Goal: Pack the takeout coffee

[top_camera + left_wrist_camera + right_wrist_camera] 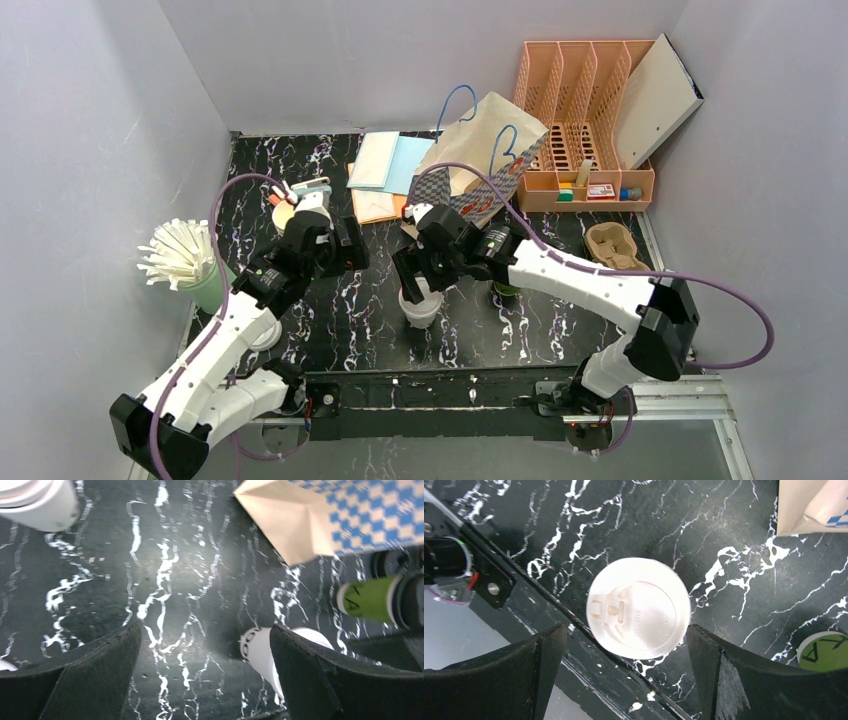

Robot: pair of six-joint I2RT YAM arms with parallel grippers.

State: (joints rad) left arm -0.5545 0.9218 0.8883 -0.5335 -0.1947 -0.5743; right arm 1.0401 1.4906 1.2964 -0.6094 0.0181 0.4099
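The green cup (505, 291) stands on the black marbled table, partly hidden under my right forearm. It also shows at the right edge of the left wrist view (369, 600) and at the lower right corner of the right wrist view (824, 652), with a black mark on its top. My right gripper (418, 272) (626, 628) is open and hovers over a white lidded cup (422, 308) (638, 607), to the left of the green cup. My left gripper (345, 246) (205, 630) is open and empty, further left over bare table.
A paper bag (478, 160) with blue check and handles stands at the back centre. To the right of it is an orange organizer (588, 120). A brown cup carrier (612, 245) lies at the right. A light green holder of white straws (188, 262) stands at the left. Napkins (385, 165) lie at the back.
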